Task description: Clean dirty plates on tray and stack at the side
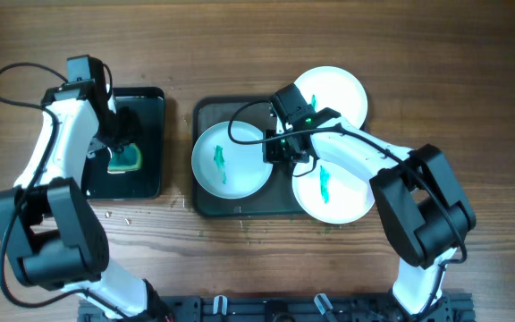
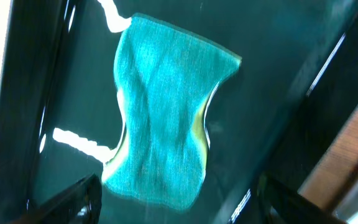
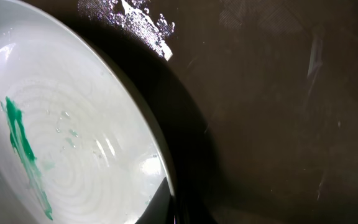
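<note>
Your left gripper (image 2: pixel 179 202) is hovering wide open and empty over the sponge (image 2: pixel 160 106); closing off-centre, you're risking a slipping grip. Your right gripper (image 1: pixel 280 152) is shut beside the plate (image 1: pixel 244 170).

Green-smeared white plate (image 1: pixel 231 159) on tray (image 1: pixel 211 112)

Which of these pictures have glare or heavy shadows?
Left wrist view: white glare streaks on the glossy sponge tray beside the sponge. Right wrist view: the plate throws a dark shadow on the plate tray. Overhead view: even, sharp.
</note>
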